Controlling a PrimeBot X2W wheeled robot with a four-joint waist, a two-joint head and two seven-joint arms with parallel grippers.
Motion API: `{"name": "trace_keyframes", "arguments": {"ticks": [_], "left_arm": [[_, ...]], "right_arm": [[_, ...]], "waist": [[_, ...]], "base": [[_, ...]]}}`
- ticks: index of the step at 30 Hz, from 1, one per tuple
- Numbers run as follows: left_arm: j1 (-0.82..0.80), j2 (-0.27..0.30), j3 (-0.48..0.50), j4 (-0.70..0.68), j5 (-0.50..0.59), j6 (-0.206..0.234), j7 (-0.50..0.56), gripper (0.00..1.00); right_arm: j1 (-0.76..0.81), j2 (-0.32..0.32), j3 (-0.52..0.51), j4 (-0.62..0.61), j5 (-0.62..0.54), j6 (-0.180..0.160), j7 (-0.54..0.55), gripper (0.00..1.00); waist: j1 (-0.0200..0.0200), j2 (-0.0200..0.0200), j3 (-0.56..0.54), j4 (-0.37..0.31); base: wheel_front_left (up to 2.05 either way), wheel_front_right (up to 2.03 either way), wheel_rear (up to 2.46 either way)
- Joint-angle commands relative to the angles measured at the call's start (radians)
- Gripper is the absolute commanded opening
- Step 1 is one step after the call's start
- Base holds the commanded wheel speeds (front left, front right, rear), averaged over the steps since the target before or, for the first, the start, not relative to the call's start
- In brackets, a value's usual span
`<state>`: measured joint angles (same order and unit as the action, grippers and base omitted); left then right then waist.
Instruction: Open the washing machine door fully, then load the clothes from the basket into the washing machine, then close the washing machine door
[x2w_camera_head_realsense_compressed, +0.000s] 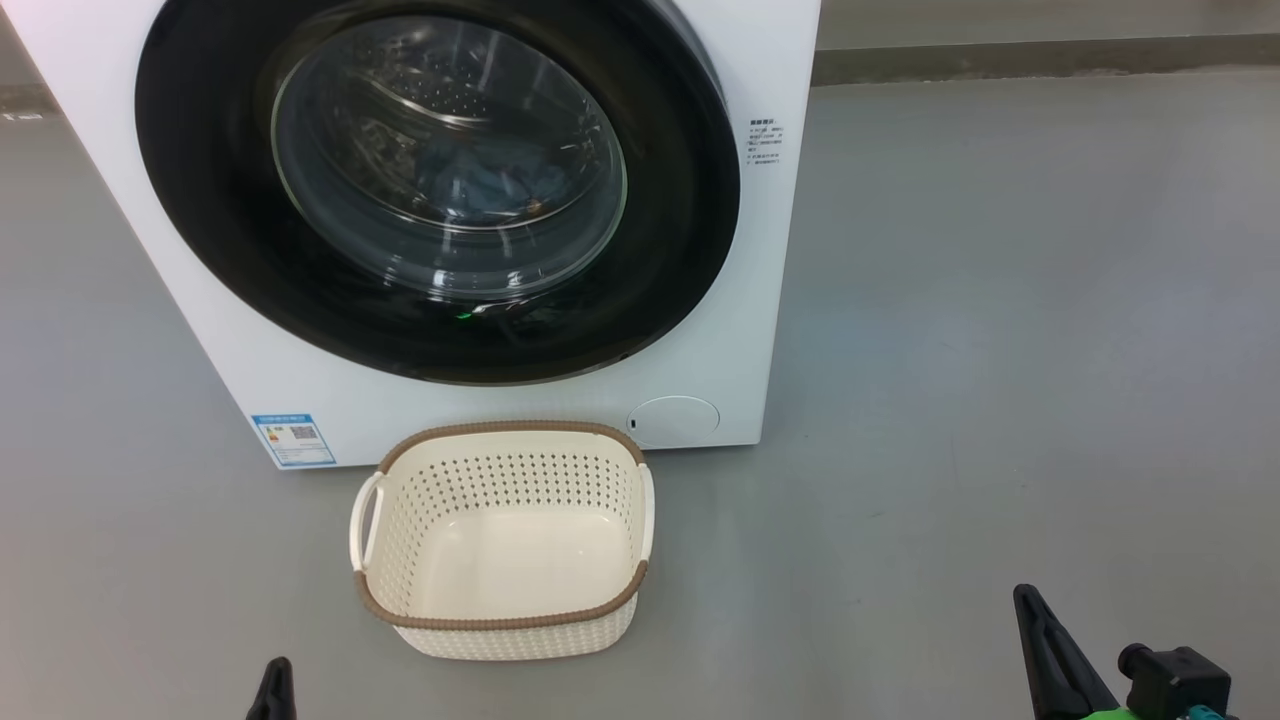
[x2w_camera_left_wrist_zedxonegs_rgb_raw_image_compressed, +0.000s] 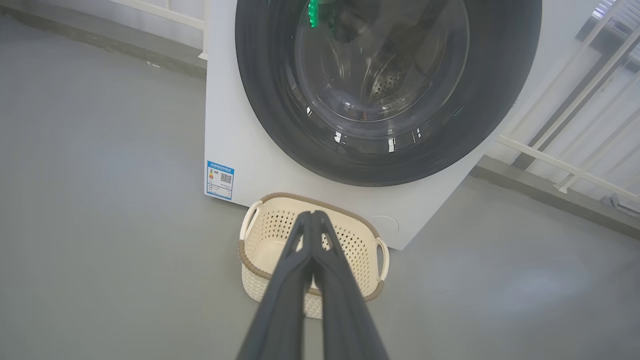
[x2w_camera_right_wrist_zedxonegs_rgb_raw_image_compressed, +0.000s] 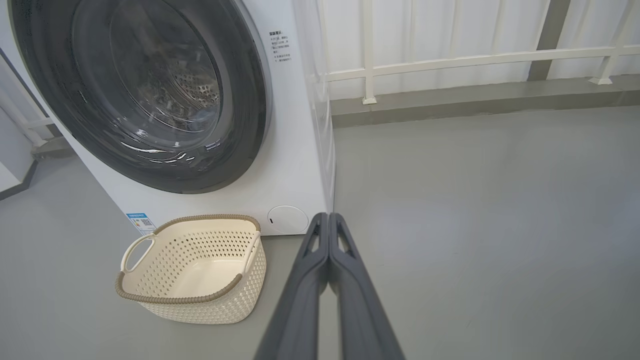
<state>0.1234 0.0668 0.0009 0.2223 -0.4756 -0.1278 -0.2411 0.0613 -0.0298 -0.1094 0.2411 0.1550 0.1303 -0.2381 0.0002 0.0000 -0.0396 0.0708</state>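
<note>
Washing machine door (x2w_camera_head_realsense_compressed: 200, 200) shut, clothes (x2w_camera_head_realsense_compressed: 480, 185) inside; empty basket (x2w_camera_head_realsense_compressed: 510, 428) nearer left gripper (x2w_camera_left_wrist_zedxonegs_rgb_raw_image_compressed: 312, 216) than right gripper (x2w_camera_right_wrist_zedxonegs_rgb_raw_image_compressed: 328, 216) (both pinched closed, empty).

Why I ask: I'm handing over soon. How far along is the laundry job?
It looks finished, or nearly. The basket is empty, and bluish clothes lie inside, seen through the washing machine door, which sits flush and seems closed. Nothing is in hand: the left tool and right tool are shut on nothing, away from the door. Left: at most confirming it latched, which I cannot tell.
</note>
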Motion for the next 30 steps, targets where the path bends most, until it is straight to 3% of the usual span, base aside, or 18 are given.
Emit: {"name": "trace_keyframes", "arguments": {"ticks": [1,6,30], "left_arm": [[-0.026,0.011,0.009,-0.021,-0.027,0.0,0.007,0.0],[-0.034,0.01,0.013,-0.02,-0.074,0.0,0.021,0.0],[-0.076,0.006,0.032,-0.011,-0.3,-0.001,0.09,0.0]], "right_arm": [[-0.027,-0.003,-0.003,-0.024,0.035,0.0,0.005,0.0],[-0.032,-0.004,-0.001,-0.023,0.095,0.0,0.018,0.0],[-0.061,-0.007,-0.001,-0.018,0.383,0.0,0.088,0.0]], "waist": [[0.0021,0.0,-0.001,-0.001],[-0.0001,0.0,0.003,-0.004],[-0.0002,0.0,0.012,-0.018]], "base": [[0.0,0.0,0.0],[0.0,0.0,0.0],[0.0,0.0,0.0]]}}
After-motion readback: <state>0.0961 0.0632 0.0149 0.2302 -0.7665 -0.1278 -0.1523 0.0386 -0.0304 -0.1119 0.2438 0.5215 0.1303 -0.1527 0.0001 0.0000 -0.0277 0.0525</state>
